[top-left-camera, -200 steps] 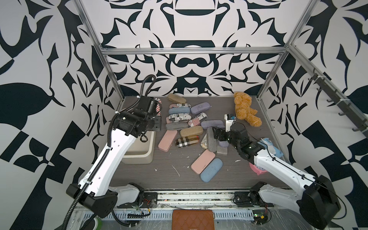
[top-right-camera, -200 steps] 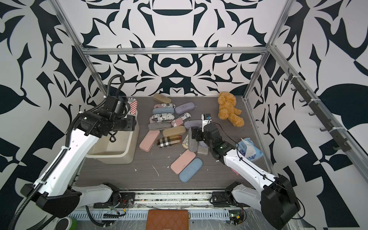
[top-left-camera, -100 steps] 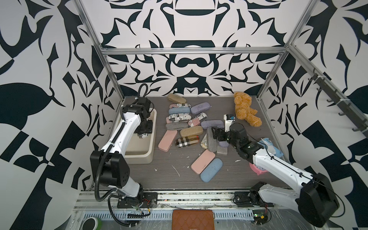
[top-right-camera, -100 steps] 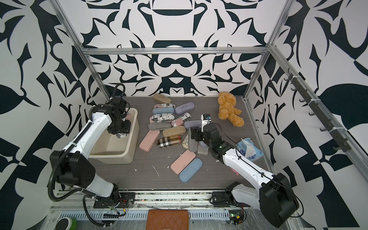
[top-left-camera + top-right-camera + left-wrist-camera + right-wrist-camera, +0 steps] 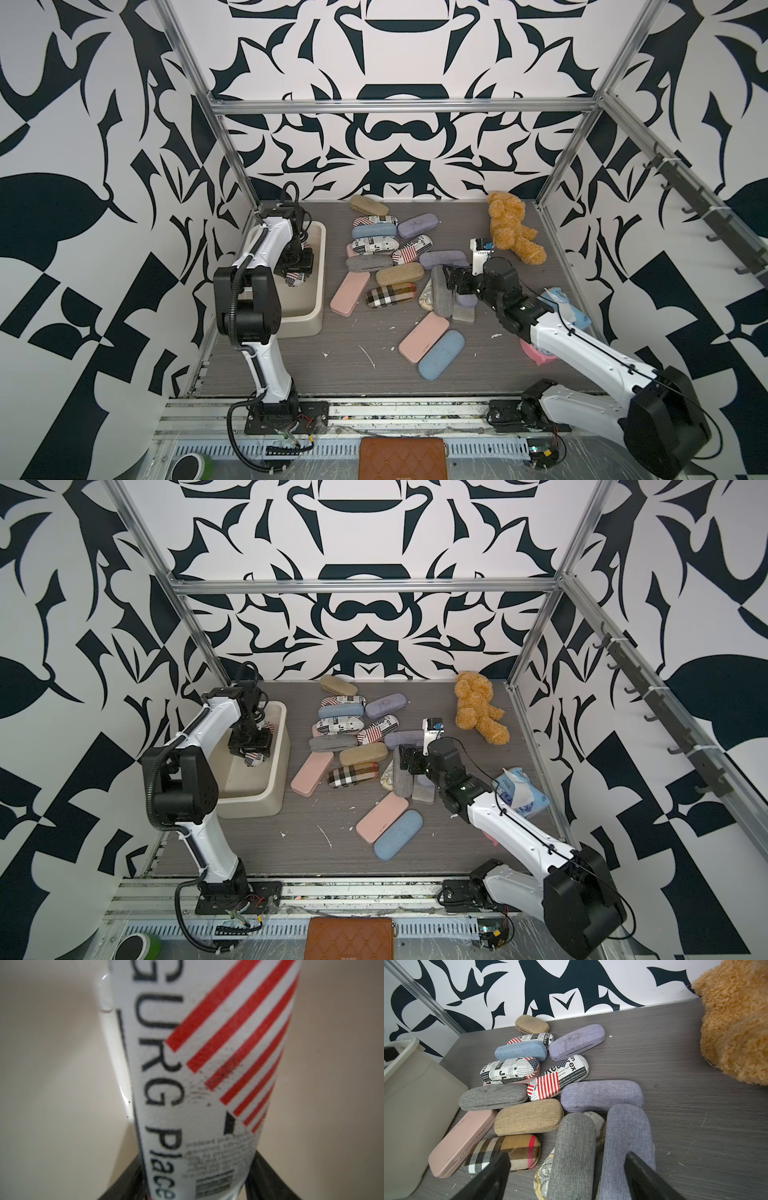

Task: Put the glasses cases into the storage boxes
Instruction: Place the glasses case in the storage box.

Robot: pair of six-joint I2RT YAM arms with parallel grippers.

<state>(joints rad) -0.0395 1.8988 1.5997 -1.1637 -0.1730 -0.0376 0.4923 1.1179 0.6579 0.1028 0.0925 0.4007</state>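
Risks toppling at release: flag-and-newsprint hard glasses case gripped end-down by half-closed left jaws inside cream plastic tub; right jaws wide, empty.

I work in a lab test cell. Patterned walls and aluminium frame enclose me, mounting rail at six o'clock.

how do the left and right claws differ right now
The left claw is closed on a flag-print case; the right claw is open and empty. The left claw is inside the tub; the right claw is over the grey case and lilac case on the table. Both are black.
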